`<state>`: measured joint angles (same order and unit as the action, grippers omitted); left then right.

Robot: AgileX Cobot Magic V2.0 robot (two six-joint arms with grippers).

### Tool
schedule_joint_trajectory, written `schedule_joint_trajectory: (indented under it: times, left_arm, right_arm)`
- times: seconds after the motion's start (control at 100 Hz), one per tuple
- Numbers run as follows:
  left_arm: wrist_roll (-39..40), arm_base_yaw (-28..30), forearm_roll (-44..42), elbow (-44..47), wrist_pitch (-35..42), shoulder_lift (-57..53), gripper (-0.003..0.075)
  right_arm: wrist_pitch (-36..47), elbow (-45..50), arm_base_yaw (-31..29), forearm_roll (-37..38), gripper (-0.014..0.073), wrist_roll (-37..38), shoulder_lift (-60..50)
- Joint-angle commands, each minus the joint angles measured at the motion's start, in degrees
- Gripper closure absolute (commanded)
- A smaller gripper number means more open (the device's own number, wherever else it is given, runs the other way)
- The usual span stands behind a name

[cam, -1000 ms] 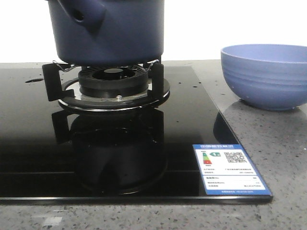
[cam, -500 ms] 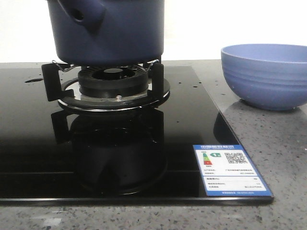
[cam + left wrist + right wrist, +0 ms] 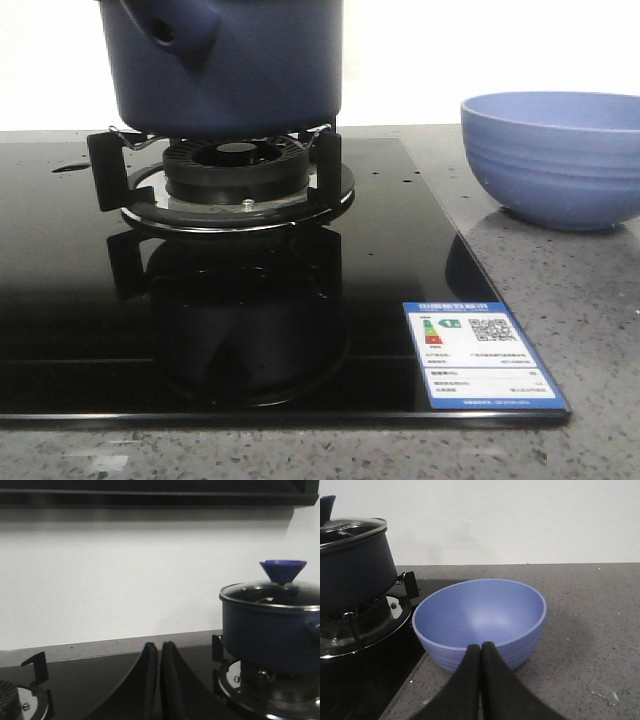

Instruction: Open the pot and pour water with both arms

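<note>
The pot (image 3: 228, 62) sits on the burner grate (image 3: 215, 168) of the black glass hob (image 3: 90, 300), its glass lid (image 3: 272, 591) with blue knob (image 3: 282, 571) in place. The left gripper (image 3: 159, 652) hangs low over the hob, fingers pressed together, empty, the pot apart to one side. The right gripper (image 3: 480, 655), likewise closed and empty, points at the light-blue bowl (image 3: 479, 621) on the stone counter (image 3: 590, 630), beside the hob.

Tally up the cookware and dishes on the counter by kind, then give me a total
Pots: 1, the pot on the burner
Lids: 1, the glass lid on it
Bowls: 1, the light-blue bowl
Total: 3
</note>
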<state>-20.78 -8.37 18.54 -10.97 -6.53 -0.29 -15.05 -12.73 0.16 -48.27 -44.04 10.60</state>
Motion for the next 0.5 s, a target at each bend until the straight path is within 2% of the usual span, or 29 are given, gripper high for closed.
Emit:
schedule_joint_trajectory:
  times: [0.0,0.1,0.24,0.3,0.34,0.49]
  left_arm:
    - [2.8,0.7,-6.0,0.3,3.6,-1.5,0.0741]
    - [11.5,3.9,-10.5,4.4,3.7,-1.5,0.0741]
    - [18.2,7.5,-12.9,10.9,5.0,-1.5,0.0741]
    - [18.4,7.6,-12.9,13.1,6.5,-1.5,0.0741]
    - [18.4,7.6,-13.1,12.9,3.6,-1.5,0.0741]
    - [18.4,7.5,-13.1,12.9,2.1,-1.5,0.0741]
  right_arm:
    - [3.3,-1.3,-0.3,-1.0,0.0655,-0.7,0.3]
    - [3.3,-1.3,-0.3,-1.0,0.0655,-0.7,0.3]
    - [3.3,-1.3,-0.3,-1.0,0.0655,-0.7,0.3]
    - [3.3,-1.3,-0.3,-1.0,0.0655,-0.7,0.3]
    - [3.4,-1.3,-0.3,-1.0,0.0655,-0.7,0.3]
    - [3.4,-1.3,-0.3,-1.0,0.0655,-0.7,0.3]
